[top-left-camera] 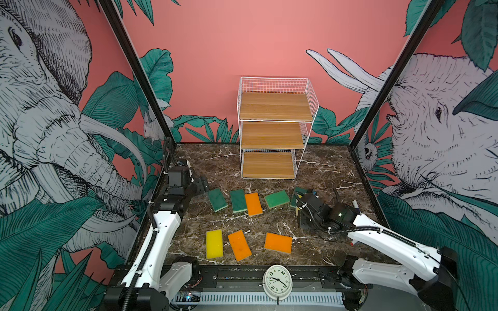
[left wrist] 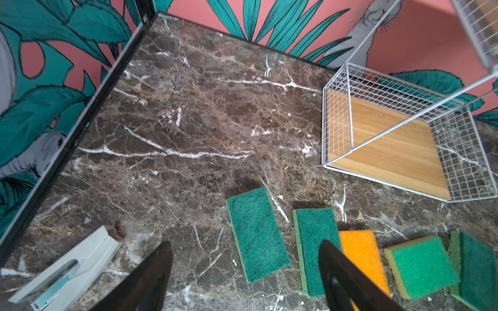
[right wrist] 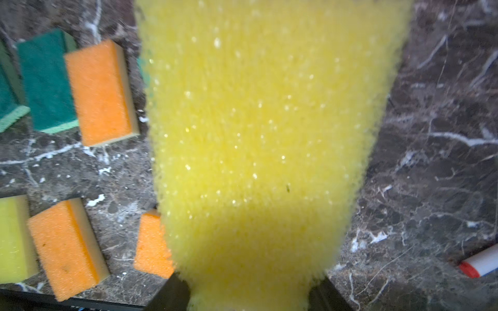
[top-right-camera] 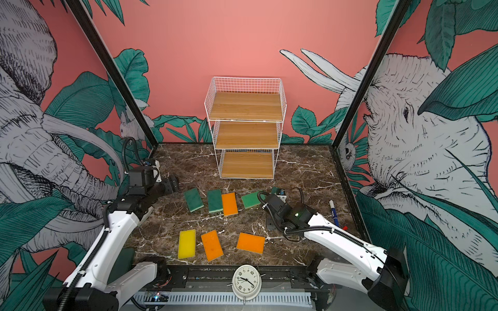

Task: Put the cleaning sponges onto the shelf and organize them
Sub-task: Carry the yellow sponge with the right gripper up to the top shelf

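Observation:
The shelf (top-left-camera: pixel 275 134) stands at the back centre, its three wooden boards bare. My right gripper (right wrist: pixel 248 292) is shut on a yellow sponge (right wrist: pixel 256 129), which fills the right wrist view; in both top views only a yellow sliver (top-left-camera: pixel 296 211) shows under the gripper (top-left-camera: pixel 298 206). On the table lie green sponges (top-left-camera: pixel 217 199) (top-left-camera: pixel 238 200) (top-left-camera: pixel 276 199), an orange one (top-left-camera: pixel 253 203), and nearer the front a yellow one (top-left-camera: pixel 214 244) and two orange ones (top-left-camera: pixel 239 245) (top-left-camera: pixel 278 243). My left gripper (left wrist: pixel 245 242) is open and holds nothing, left of the green row (top-left-camera: pixel 200 185).
A red-and-white marker pen (top-right-camera: pixel 334 212) lies by the right wall. A grey stapler (left wrist: pixel 67 269) lies near the left wall, beside the left gripper. A white clock (top-left-camera: pixel 277 281) sits on the front rail. A fourth green sponge (top-left-camera: pixel 299 191) is partly hidden behind the right gripper.

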Controlling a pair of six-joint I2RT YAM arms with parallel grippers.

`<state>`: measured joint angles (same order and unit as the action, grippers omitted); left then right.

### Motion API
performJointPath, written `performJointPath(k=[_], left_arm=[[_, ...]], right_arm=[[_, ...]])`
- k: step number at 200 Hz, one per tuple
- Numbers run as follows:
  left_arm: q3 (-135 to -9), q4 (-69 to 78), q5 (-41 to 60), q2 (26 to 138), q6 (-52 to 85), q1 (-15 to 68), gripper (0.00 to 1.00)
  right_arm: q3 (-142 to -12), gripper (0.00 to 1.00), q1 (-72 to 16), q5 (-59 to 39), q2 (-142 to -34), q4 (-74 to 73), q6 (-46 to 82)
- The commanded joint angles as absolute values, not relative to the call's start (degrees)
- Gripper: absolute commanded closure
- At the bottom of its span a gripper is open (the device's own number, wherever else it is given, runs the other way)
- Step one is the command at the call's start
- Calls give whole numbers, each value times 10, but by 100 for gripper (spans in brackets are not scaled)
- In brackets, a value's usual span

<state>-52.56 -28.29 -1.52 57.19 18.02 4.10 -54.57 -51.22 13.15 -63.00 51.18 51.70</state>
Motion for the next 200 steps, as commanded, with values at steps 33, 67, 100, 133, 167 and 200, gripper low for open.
performJointPath(k=[33,67,100,133,167,200], left_arm=[[-588,-279,-21,566,169,43,14],[-609,-279,-16,574,161,43,14],[-620,-280,-22,582,156,43,13],[-620,-274,-13,584,163,43,13],[-617,-271,-16,584,166,43,13],[-626,-276,-18,593,161,43,13]], right_arm=[[-712,46,-516,164,-677,569,397],[-823,46,-515,173,-717,582,333],[-934,46,-516,185,-768,591,260],[-1016,40,-514,211,-807,555,167],[-1109,40,-490,216,-852,541,110],[-1163,41,-444,206,-881,505,68]])
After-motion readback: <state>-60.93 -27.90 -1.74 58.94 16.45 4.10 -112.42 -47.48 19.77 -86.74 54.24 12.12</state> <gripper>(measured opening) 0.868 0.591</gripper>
